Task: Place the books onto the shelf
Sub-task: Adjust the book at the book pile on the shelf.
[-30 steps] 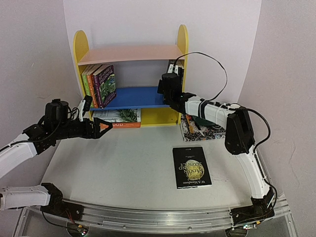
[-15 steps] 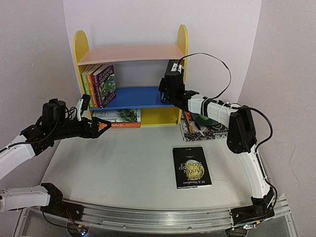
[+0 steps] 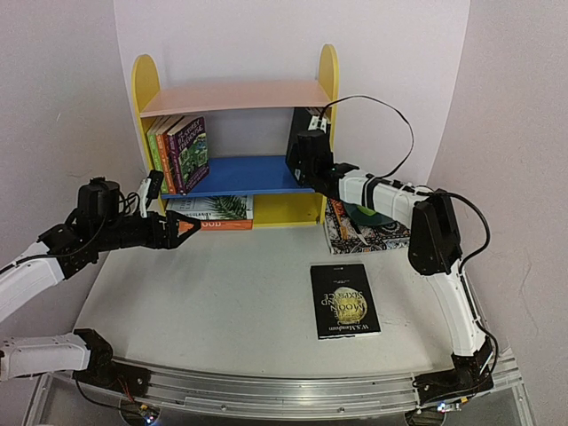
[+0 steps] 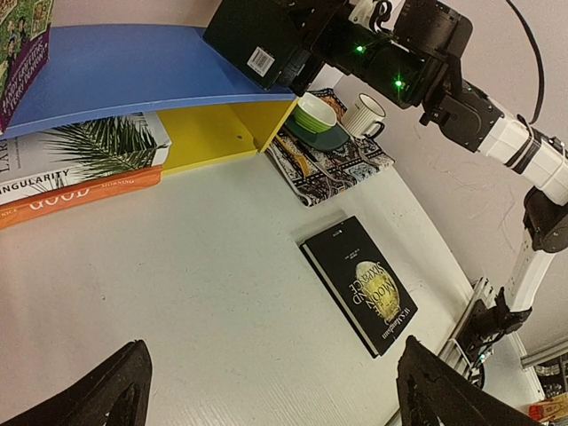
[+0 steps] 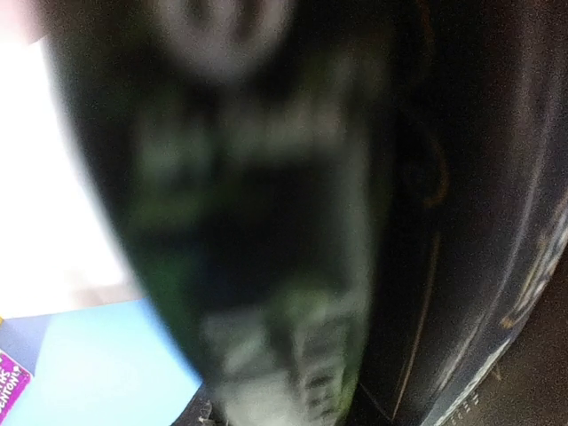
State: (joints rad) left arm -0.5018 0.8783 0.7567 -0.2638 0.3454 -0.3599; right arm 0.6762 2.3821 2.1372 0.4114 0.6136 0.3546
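**A:** Pale walls and a white table [image 3: 222, 293], with the shelf [image 3: 232, 95] set against the back wall. Where are the books?

**B:** Three or four standing books [image 3: 177, 153] lean at the left end of the blue board [image 3: 240, 173]. In the bay beneath, a palm-leaf book [image 3: 217, 207] lies flat on an orange book [image 3: 222, 224]. A dark book [image 4: 248, 35] stands at the board's right end, against the yellow panel. One black paperback [image 3: 344, 300] lies face up on the table, well apart from the shelf.

**A:** And the arms?

**B:** The right gripper [image 3: 303, 146] is up against that dark book. Its own camera shows only a dark blur, so I cannot tell whether the fingers clamp the book or have let go. The left gripper [image 3: 188, 228] hangs in front of the lower bay, spread wide and holding nothing.

**A:** How would the paperback handle?

**B:** It's probably light, with a bendy cover that looks smooth enough to slip. It lies flat, so there's no gap beneath it. I'd pinch across the spine or a long edge, where it's stiffest, after tipping one side up.

**A:** Anything else that holds something?

**B:** A patterned mat [image 4: 333, 169] beside the shelf carries a green cup [image 4: 314, 113] on a dark saucer and a white mug [image 4: 362, 114]. I can't see whether either holds anything.
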